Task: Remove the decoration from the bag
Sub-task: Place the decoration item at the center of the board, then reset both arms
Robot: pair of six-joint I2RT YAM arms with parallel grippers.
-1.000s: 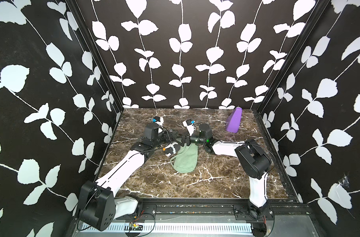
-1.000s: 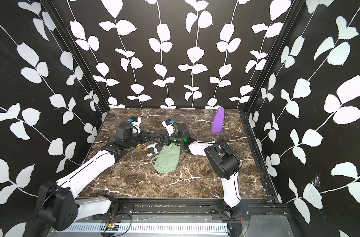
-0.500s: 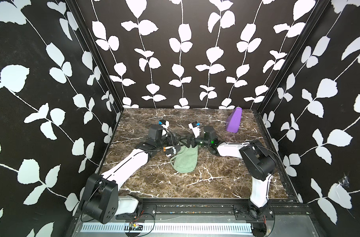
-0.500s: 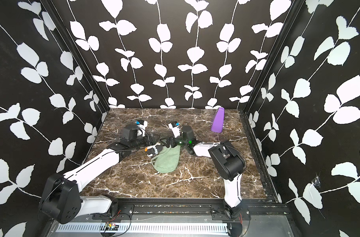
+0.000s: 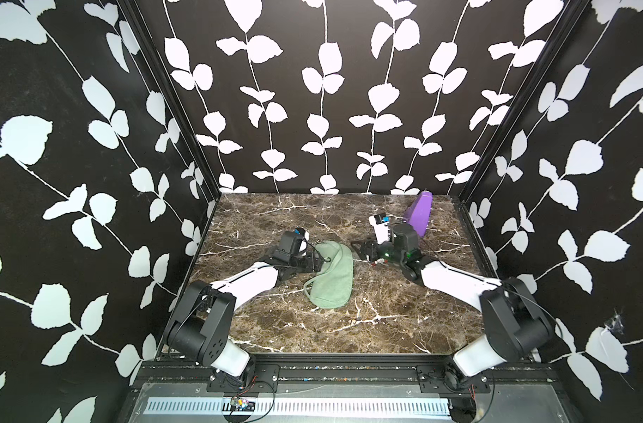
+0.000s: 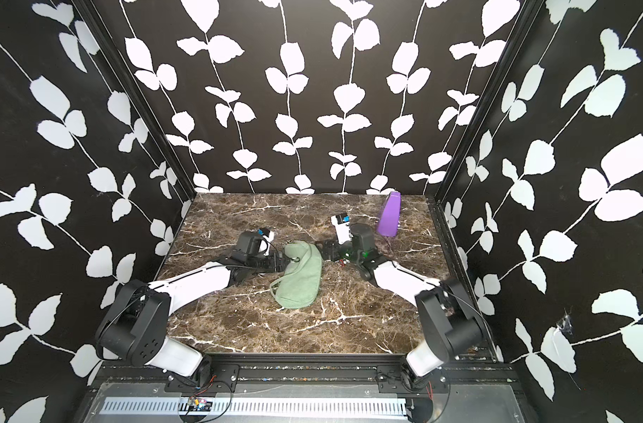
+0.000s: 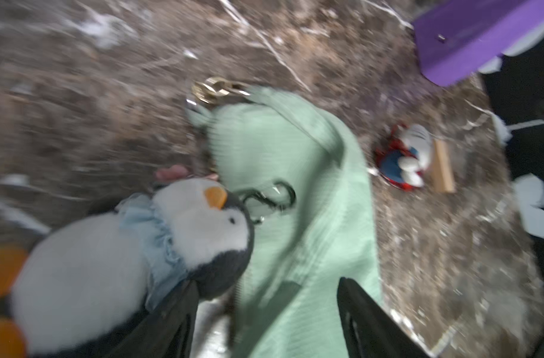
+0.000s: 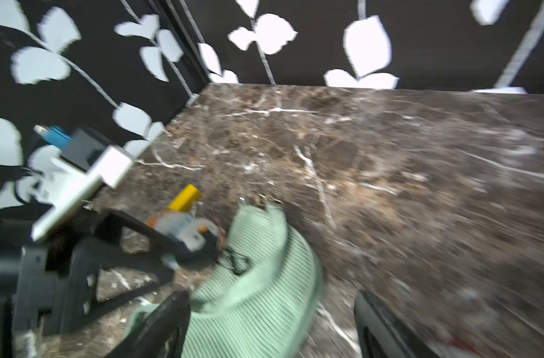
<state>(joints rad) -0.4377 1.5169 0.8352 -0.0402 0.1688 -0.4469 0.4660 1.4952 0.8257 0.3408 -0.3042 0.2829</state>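
Left wrist view is showing us the penguin (image 7: pixel 125 257) touching the bag's (image 7: pixel 295 148) side, its clip (image 7: pixel 273 198) lying on the bag, so with left gripper (image 7: pixel 267 283) and right gripper (image 8: pixel 272 294) both gaping empty beside the bag, we are favouring pinning it while unhooking the clip.

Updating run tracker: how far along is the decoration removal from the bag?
Done: red-blue charm lies on the table, off the bag. In hand: nothing; left gripper and right gripper stand open at it. Remaining: penguin plush, clip on the fabric; attachment unclear.
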